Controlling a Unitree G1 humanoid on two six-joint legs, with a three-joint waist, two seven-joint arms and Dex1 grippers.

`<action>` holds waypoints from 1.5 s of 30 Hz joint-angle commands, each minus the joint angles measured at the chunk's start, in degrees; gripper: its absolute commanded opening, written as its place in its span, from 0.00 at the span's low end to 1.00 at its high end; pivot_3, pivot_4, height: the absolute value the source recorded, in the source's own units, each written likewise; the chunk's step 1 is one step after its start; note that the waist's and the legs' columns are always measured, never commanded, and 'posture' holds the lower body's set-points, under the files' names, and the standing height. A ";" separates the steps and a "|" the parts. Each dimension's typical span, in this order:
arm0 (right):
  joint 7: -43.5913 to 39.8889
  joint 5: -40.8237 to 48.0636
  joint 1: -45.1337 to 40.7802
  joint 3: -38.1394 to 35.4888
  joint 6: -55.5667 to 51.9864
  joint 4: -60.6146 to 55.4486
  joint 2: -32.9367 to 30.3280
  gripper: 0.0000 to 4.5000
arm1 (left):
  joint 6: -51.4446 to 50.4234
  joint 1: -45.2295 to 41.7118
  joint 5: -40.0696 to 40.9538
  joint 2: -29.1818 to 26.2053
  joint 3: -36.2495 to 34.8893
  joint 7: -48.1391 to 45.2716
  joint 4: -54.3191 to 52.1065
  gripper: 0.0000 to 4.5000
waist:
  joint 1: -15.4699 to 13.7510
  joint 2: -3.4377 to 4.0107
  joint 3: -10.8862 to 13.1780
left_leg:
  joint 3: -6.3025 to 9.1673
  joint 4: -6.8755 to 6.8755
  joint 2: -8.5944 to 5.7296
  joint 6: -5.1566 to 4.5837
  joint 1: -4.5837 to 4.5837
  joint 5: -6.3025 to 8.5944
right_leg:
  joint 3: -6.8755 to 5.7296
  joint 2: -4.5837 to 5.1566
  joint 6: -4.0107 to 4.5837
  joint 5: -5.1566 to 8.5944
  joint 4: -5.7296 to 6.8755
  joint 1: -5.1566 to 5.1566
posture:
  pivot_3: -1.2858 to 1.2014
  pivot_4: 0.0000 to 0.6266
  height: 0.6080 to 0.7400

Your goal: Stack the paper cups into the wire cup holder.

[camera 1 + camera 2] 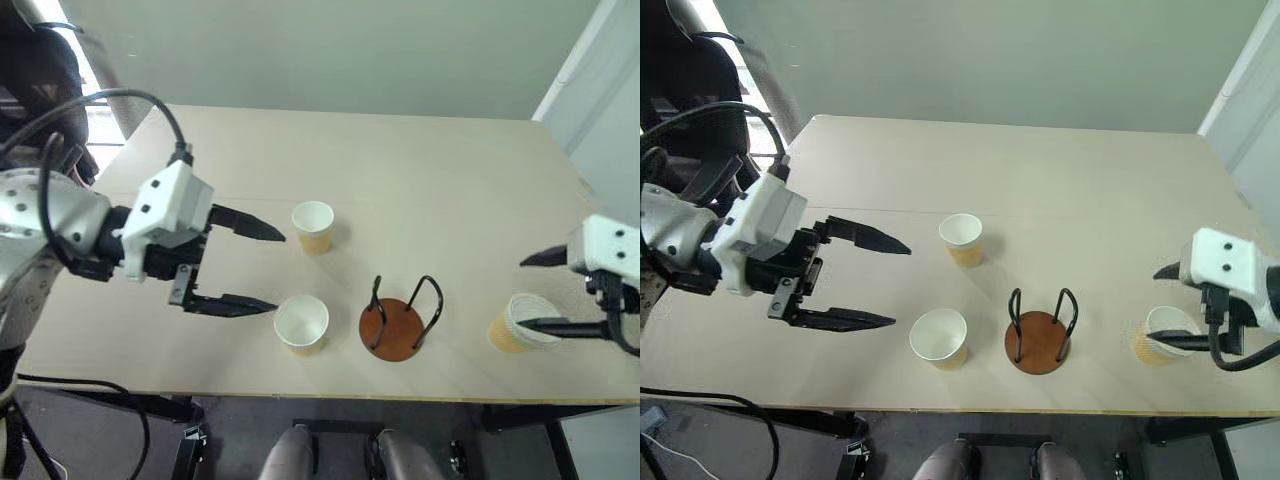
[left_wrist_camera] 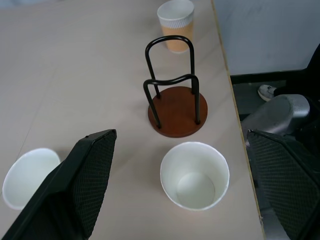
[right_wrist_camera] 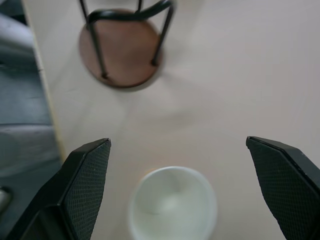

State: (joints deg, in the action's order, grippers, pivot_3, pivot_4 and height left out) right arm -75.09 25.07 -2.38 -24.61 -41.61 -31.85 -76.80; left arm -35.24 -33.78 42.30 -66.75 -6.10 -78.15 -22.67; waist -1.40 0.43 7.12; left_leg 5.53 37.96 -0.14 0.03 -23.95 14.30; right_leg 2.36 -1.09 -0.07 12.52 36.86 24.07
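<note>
On the pale, smooth table [image 1: 420,170] we see three tapered paper cups with white insides, rolled white rims and tan-yellow walls, all upright and apart from one another. The wire cup holder [image 1: 397,322], a round reddish-brown disc with two upright black wire loops, stands near the front edge and holds no cup. One paper cup [image 1: 302,323] sits just to its left, a second [image 1: 314,226] stands farther back on the table, and the third [image 1: 521,322] is to the holder's right, near the front edge. Our left end effector [image 1: 265,270] hovers left of the two left-hand cups, its two black, ribbed, pointed fingers spread wide and empty, pointing rightward across the table; the arm reaches in from the left with the white wrist block tilted. Our right end effector [image 1: 1165,308] is also spread wide and grips nothing; in the right wrist view the third cup sits between its fingers [image 3: 85,185] without touching either. That arm comes in from the right edge, angled down toward the table.
</note>
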 commanded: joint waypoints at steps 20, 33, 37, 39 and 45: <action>6.27 -7.51 10.48 5.09 1.49 -0.08 2.04 0.99 | -0.30 -0.06 -0.38 -0.67 -1.27 -0.09 0.37 1.00 | 0.40 0.00 0.00 | -0.01 0.13 0.00 -0.29 0.10 -0.06 | 0.00 0.00 -0.09 0.03 0.04 -0.18 | 0.52 0.24 1.00; 5.98 -11.11 3.18 15.34 8.09 8.27 0.48 0.15 | -2.25 2.18 0.88 -2.19 -4.29 1.42 -1.77 1.00 | 0.46 0.01 0.00 | -0.01 0.14 0.00 -0.31 0.11 -0.07 | 0.00 0.00 -0.21 -0.04 0.06 -0.19 | 0.52 0.24 1.00; 3.97 -11.17 1.54 15.94 10.28 9.81 -0.44 0.00 | -2.63 2.72 1.30 -2.31 -5.08 2.00 -2.20 1.00 | 0.44 0.01 0.00 | -0.01 0.15 0.00 -0.32 0.11 -0.07 | 0.01 0.01 -0.22 -0.05 0.05 -0.19 | 0.52 0.24 1.00; 2.36 -10.61 0.83 15.74 11.52 10.38 -0.95 0.00 | -2.90 2.49 1.55 -2.04 -5.44 2.83 -1.86 1.00 | 0.44 0.01 0.00 | -0.01 0.16 0.00 -0.32 0.11 -0.07 | 0.01 0.01 -0.21 -0.05 0.06 -0.19 | 0.52 0.24 1.00; -3.89 -4.76 -11.31 13.84 14.47 13.14 -2.57 0.00 | -3.24 2.98 2.27 -2.15 -5.89 3.02 -1.93 1.00 | 0.56 0.10 0.05 | -0.02 0.16 0.00 -0.31 0.12 -0.08 | 0.01 0.00 -0.19 -0.06 0.07 -0.19 | 0.52 0.24 1.00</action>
State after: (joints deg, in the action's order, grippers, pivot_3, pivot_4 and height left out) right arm -77.56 17.91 -9.49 -7.64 -28.43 -19.17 -77.42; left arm -38.26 -30.48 43.74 -68.35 -10.03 -75.56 -23.83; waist -0.84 0.53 7.17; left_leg 5.50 38.14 -0.15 -0.28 -23.84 14.20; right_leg 2.37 -1.08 -0.24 12.47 36.94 23.90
